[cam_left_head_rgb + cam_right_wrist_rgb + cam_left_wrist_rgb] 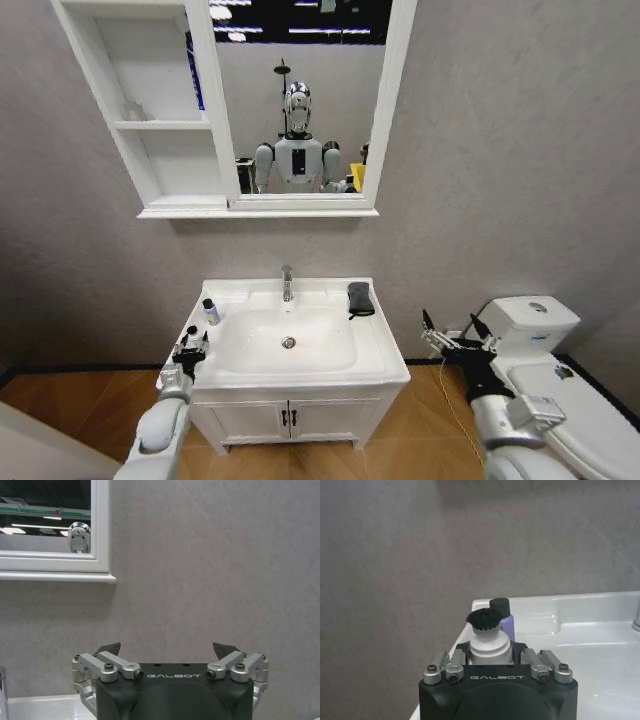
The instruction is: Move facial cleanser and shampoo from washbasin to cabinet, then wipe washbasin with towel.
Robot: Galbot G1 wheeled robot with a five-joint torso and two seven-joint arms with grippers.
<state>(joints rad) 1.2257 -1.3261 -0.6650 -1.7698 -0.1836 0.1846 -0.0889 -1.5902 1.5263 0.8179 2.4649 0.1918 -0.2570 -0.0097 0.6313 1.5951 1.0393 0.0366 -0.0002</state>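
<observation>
- Head view: the washbasin (375,350) sits under the wall cabinet (160,125) and its mirror (300,100), with a faucet (287,283) at the back rim and a toilet (545,355) off to the robot's right.
- A small bottle (211,312) with a dark cap stands on the basin's left ledge; the dark towel (360,298) lies on the back right ledge, near the faucet.
- The left tool (189,352) is at the basin's front left corner, just short of the bottle. The right tool (457,338) hangs in the gap between basin and toilet, its fingers spread apart and holding nothing.
- Left wrist view: the left tool (490,652) is closed on a white brush (490,647), whose black bristles stick up between the jaws. Just behind it stands the bottle (504,617), purple here, on the white ledge (535,612). The head view shows this grip too, but small.
- Right wrist view: the right tool (170,652) faces the grey wall (210,570), its dark fingertips (109,648) well apart, with the mirror's lower corner (102,572) above and a sliver of basin rim (45,705) below.
</observation>
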